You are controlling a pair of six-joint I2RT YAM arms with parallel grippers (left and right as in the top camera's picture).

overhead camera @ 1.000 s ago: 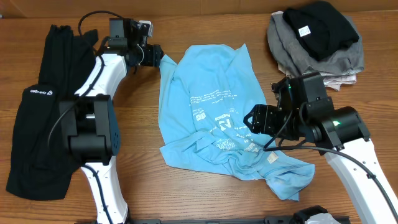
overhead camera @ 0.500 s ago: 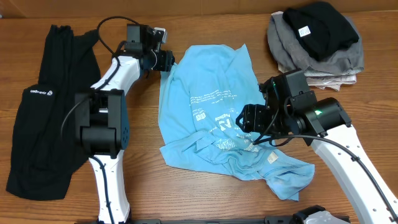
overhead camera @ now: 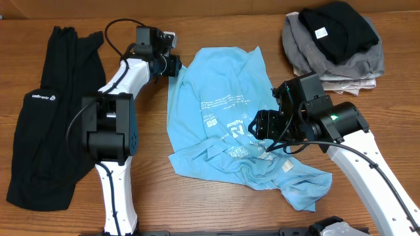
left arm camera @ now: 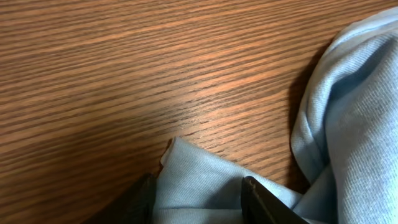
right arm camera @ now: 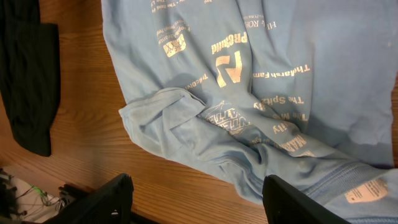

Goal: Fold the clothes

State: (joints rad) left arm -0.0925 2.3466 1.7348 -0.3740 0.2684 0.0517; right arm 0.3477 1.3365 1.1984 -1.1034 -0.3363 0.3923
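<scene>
The light blue T-shirt (overhead camera: 216,124) lies crumpled on the middle of the table, its white lettering facing up. My left gripper (overhead camera: 176,66) is at the shirt's upper left corner. In the left wrist view its fingers (left arm camera: 140,202) are apart with a flap of the shirt (left arm camera: 205,180) lying between them, gripper (left arm camera: 196,200) open. My right gripper (overhead camera: 257,126) hovers over the shirt's right middle. It is wide open and empty (right arm camera: 199,205) above the shirt's (right arm camera: 261,81) bunched lower hem. The long black garment (overhead camera: 46,124) lies flat at the far left.
A pile of grey, beige and black garments (overhead camera: 335,39) sits at the back right. The black garment's end shows in the right wrist view (right arm camera: 28,74). Bare wooden table (overhead camera: 151,183) lies between the two garments. The front table edge is near the shirt's lower hem.
My left gripper has moved right and slightly down onto the shirt's upper left corner. My right gripper has shifted left over the shirt. The shirt has not moved.
</scene>
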